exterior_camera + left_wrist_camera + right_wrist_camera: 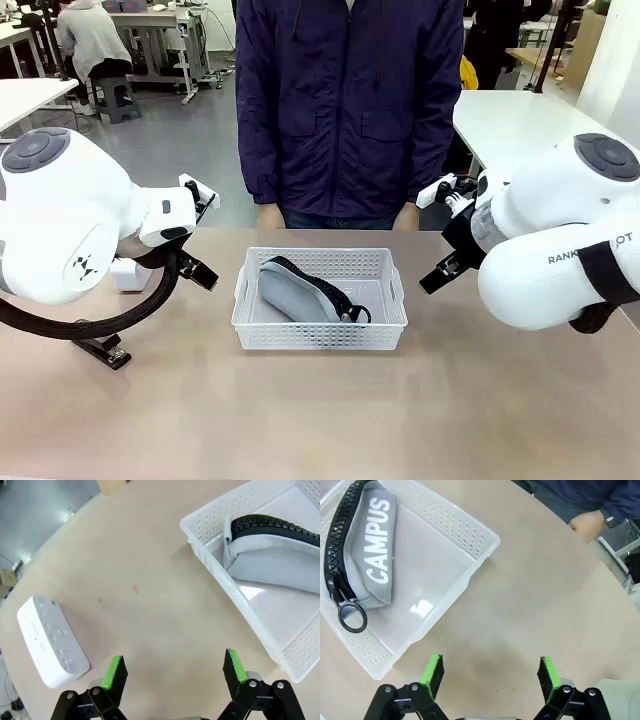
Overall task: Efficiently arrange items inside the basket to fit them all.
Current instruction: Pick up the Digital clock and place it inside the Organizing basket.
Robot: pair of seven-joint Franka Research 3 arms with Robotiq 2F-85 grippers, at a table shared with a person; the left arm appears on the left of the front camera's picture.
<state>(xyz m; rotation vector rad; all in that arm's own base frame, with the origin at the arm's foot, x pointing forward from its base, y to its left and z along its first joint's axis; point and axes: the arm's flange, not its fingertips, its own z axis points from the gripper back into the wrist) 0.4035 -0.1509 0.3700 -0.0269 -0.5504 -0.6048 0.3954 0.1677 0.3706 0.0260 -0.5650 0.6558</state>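
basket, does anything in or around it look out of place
The grey zippered pouch lies slanted across the left half of the shallow white lattice basket, wasting room. A small white rectangular box and a black stapler sit outside it on the table.

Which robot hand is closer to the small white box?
Left. The left hand hovers open near the box; the right hand is across the basket from it.

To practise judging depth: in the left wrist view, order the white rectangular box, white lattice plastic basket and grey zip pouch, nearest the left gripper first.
1-2. White rectangular box, picture-left; white lattice plastic basket, picture-right: too close to call.
3. Grey zip pouch, inside basket.
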